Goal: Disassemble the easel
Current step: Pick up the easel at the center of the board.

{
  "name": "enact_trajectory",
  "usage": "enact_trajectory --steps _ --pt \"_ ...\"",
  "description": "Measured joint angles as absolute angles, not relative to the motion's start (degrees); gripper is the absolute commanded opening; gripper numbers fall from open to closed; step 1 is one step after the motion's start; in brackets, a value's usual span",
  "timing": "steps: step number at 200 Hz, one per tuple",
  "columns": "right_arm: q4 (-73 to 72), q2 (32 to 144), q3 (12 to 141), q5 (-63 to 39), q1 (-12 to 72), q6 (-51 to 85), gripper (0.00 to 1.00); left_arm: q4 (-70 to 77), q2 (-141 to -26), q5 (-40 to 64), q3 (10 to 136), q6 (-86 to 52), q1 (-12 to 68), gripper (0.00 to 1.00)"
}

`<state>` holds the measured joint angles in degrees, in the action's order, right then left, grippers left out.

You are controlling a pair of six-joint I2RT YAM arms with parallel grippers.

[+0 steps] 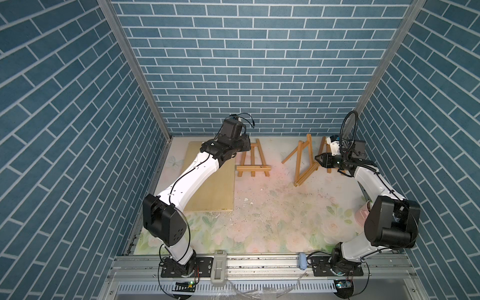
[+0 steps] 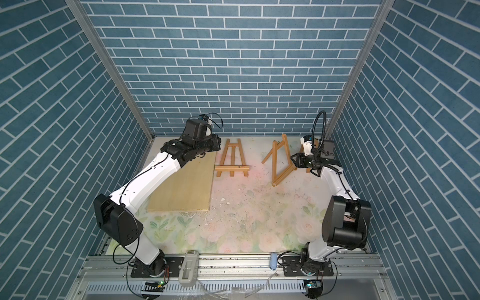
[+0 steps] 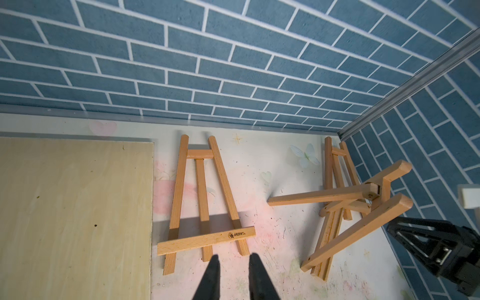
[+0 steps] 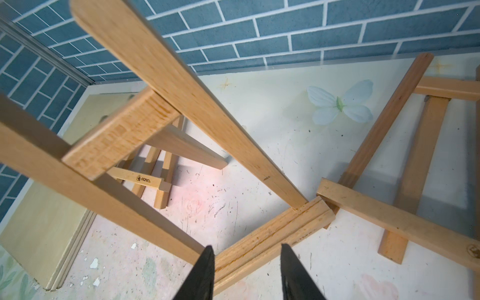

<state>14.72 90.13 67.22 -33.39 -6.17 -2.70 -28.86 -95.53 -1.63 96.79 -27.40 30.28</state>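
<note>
In both top views the standing easel [image 1: 298, 163] is seen right of centre, stood splayed on its legs, while a folded easel [image 1: 253, 168] is laid flat at centre, just beside a wooden board [image 1: 213, 189] at centre left. The right gripper [image 4: 245, 249] is positioned at the standing easel's ledge with its fingers spread apart; whether the wood is touched cannot be told from the wrist view. The left gripper [image 3: 232, 255] is positioned near the folded easel, fingers slightly parted, with nothing between them
</note>
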Motion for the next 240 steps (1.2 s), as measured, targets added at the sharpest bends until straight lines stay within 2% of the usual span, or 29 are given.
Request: enact_trajectory --steps 85,192,216,240 --pt "11.49 99.74 73.76 -34.20 -4.19 -5.61 0.42 -32.38 -95.33 -2.74 98.28 -26.30 27.92 0.24" --pt "7.18 106.48 77.41 -33.30 -1.76 -6.33 0.39 -35.09 -95.48 -2.76 100.47 -26.04 26.74 0.23" --pt "4.93 107.53 77.41 -33.19 -1.65 -7.14 0.29 -36.56 -95.79 -2.76 102.54 -25.67 26.46 0.23" --pt "3.79 107.63 77.28 -33.32 -1.63 -6.15 0.08 -37.52 -96.57 -2.72 104.29 -25.21 26.41 0.24"
